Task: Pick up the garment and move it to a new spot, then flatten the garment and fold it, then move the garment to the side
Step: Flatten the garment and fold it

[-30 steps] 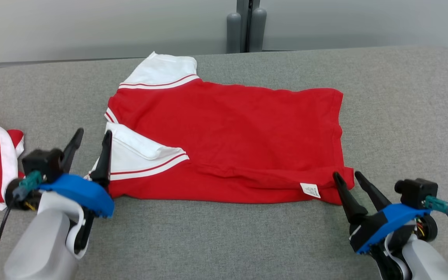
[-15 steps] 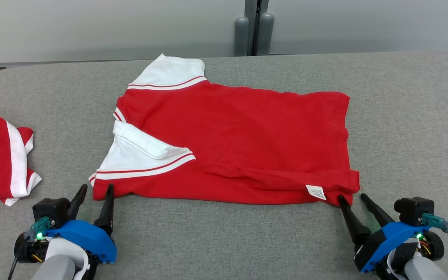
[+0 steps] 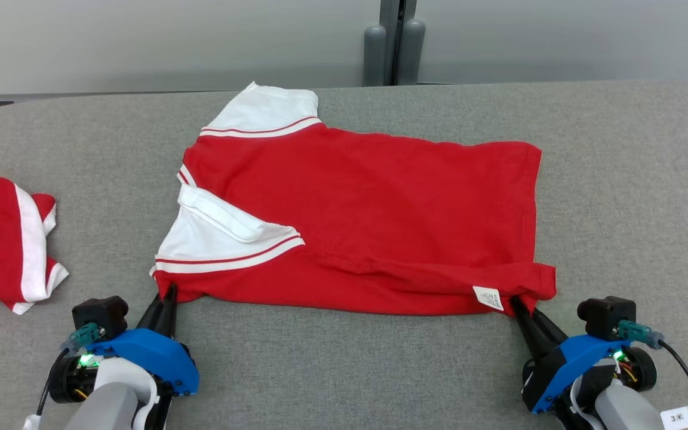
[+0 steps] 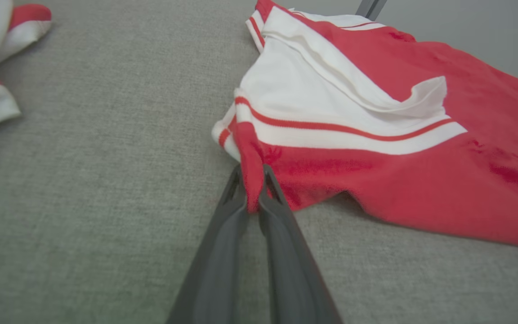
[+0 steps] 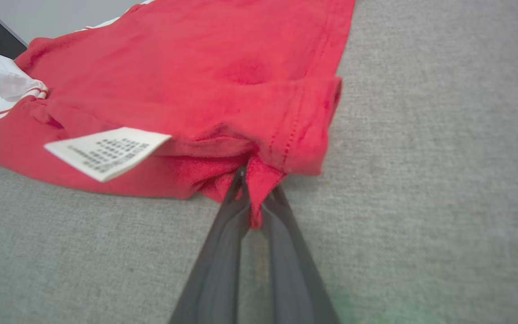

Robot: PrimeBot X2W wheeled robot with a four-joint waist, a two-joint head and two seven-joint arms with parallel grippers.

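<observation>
The garment [image 3: 374, 209] is a red shirt with white sleeves, lying spread across the grey table [image 3: 344, 370], folded once lengthwise. My left gripper [image 3: 168, 294] is shut on its near left corner, just below the white sleeve; the left wrist view shows red cloth [image 4: 252, 180] pinched between the dark fingers [image 4: 227, 225]. My right gripper [image 3: 520, 304] is shut on the near right hem corner, next to a white care label [image 3: 488, 297]; in the right wrist view, red fabric [image 5: 256, 189] is clamped between the fingers [image 5: 223, 238].
A second red and white garment [image 3: 3, 242] lies crumpled at the table's left edge. A grey wall with a dark post [image 3: 395, 42] stands behind the table. Bare grey table surface lies on the right and along the near edge.
Both grippers have closed from open onto the garment's near corners. The head camera has shifted slightly, moving the whole scene right and down.
</observation>
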